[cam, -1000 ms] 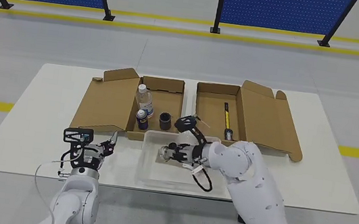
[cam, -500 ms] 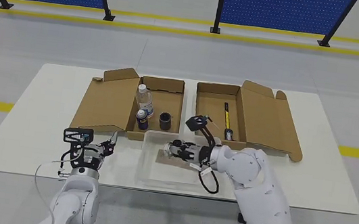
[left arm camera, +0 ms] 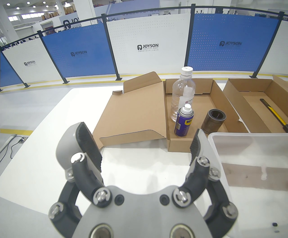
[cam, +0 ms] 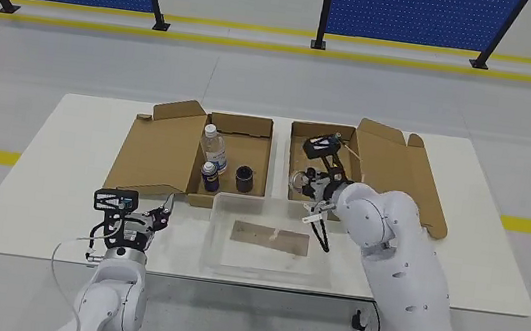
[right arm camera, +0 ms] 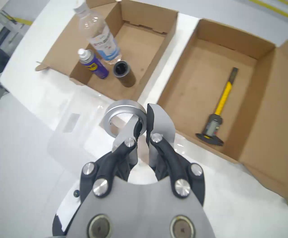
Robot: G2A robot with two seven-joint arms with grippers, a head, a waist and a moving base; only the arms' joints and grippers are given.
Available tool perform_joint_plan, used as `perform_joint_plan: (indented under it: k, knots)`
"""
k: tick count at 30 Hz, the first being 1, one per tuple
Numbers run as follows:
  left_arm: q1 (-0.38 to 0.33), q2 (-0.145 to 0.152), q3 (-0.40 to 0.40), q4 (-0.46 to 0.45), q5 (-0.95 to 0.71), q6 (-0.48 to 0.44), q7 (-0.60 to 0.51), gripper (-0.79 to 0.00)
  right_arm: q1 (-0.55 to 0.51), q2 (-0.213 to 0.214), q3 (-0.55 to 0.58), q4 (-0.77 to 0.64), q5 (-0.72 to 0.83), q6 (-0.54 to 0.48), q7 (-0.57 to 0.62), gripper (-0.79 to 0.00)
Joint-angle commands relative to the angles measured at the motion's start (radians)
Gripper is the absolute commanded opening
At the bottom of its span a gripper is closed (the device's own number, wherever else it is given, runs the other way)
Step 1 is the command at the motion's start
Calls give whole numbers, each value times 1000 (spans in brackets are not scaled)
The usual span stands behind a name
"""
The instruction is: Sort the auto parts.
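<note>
Broadly, laid out on the white table (cam: 52,178) for sorting by kind: left cardboard box (right arm camera: 144,42) for containers and round pieces, right cardboard box (right arm camera: 202,74) for the long tool, clear plastic bin (left arm camera: 247,134) nearest the robot, likely as the supply tray. Kept open, both boxes, flaps folded outward, probably to leave a straight drop from above.

Parked in the air by the table's front edge, beside the bin: left gripper (left arm camera: 139,133), fingers spread wide, holding nothing, well out of the other arm's way.

Stood upright and close together in the left box's near corner: water bottle (right arm camera: 101,38), spray can (right arm camera: 94,64), dark cylindrical sleeve (right arm camera: 124,75), seemingly grouped to save floor.

Laid flat along the right box's floor: yellow-handled gauge (right arm camera: 221,106), too long to stand.

Held above the bin's far rim, near the gap between the boxes: metal ring (right arm camera: 122,104), in the right gripper (right arm camera: 144,119). Pinched through its wall, one finger inside the hole and one outside, keeping it steeply tipped. Not yet over either box's floor, so destination hard to call.
</note>
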Motion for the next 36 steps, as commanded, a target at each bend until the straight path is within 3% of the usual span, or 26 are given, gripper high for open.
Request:
perform_joint_plan:
  k: [1,15,24,36]
  knots:
    - [0,0,0,0,0,0,0,0,27,0,-7,23,-65,21,26,-785]
    - [0,0,0,0,0,0,0,0,228,-21,-61,420,-198,107,116,-785]
    - [0,0,0,0,0,0,0,0,334,-62,-130,701,-135,62,80,-785]
    - [0,0,0,0,0,0,0,0,446,-138,-228,952,-40,6,-12,-779]
